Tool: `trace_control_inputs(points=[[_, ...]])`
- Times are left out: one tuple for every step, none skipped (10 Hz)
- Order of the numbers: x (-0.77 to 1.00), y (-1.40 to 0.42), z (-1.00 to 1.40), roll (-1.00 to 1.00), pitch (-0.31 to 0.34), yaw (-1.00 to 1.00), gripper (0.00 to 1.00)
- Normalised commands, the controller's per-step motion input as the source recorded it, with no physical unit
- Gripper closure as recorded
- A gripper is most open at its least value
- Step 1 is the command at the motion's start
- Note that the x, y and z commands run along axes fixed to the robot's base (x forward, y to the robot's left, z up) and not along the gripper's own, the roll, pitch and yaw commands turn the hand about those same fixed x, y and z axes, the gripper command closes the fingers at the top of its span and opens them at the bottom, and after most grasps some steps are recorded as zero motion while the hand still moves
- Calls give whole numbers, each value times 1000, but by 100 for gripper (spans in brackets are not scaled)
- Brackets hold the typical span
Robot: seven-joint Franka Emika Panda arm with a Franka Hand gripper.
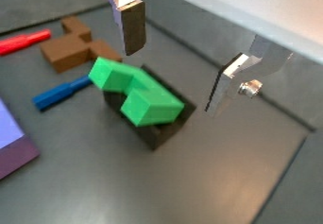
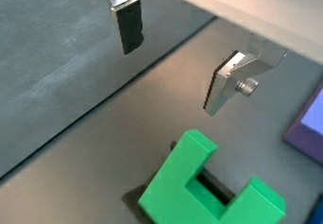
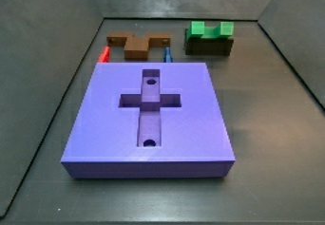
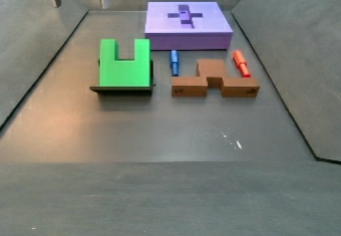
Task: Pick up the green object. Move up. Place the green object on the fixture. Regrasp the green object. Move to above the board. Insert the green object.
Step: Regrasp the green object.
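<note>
Fingers — flat silver plates with dark pads — spread wide, nothing between them. The gripper hangs above and apart from the bright green plastic block with a square notch between two prongs, which rests on the small dark olive-black fixture; in a side view the green block covers nearly all of the fixture.

Judgement: the regrasp is the step in hand. Risks:
- The block sits loosely on the fixture, so a finger landing on a prong top rather than beside it could tip or push it off.
- An off-centre or skewed pinch would carry into the insertion — the large purple-blue rectangular board has a tight-looking cross-shaped recess.
- Brown T-shaped piece, blue stick and red stick lie near on the dark floor; a wide swing could knock them.
</note>
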Motion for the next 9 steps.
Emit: trace_control_inputs(points=[[-246,-143,86,1000,183,0,0],[-240,-146,77,1000,174,0,0],[-226,-149,69,1000,160,0,0],[-231,-154,63,1000,151,14,0],[-223,-169,51,1000,131,37,0],[-266,-211,23,1000,86,140,0],[-340,-157,0,1000,89,283,0],[-191,-106,0,1000,43,349,0],[289,0,0,1000,146,423,0]])
